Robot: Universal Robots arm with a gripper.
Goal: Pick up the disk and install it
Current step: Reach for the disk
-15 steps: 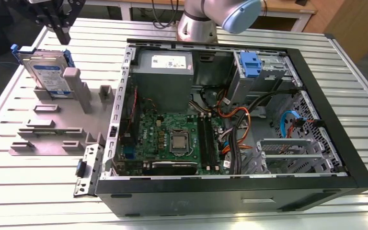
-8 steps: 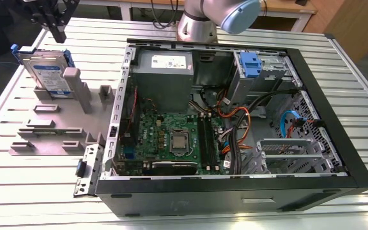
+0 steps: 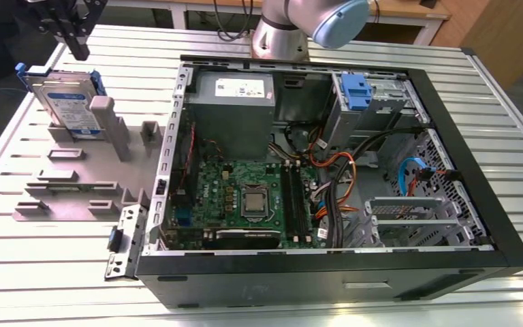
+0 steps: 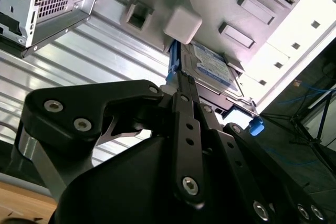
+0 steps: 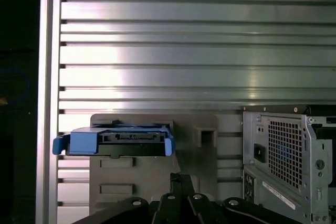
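Observation:
The disk (image 3: 65, 103), a silver drive with a white-and-blue label in a blue bracket, stands on edge in the grey slotted holder (image 3: 80, 178) at the exterior view's left. My gripper (image 3: 79, 53) hangs just above the disk's upper edge, apart from it, with its black fingers pressed together and nothing between them. In the second wrist view the gripper (image 4: 181, 80) points at the disk (image 4: 214, 67) beside a grey post of the holder. In the first wrist view the disk (image 5: 114, 141) shows edge-on beyond the gripper (image 5: 181, 178).
An open black computer case (image 3: 506, 225) lies on the slatted metal table (image 3: 52, 272), to the exterior view's right of the holder, showing its motherboard, cables and a blue caddy (image 3: 355, 92) in the drive bay. The arm's base (image 3: 284, 30) stands behind the case.

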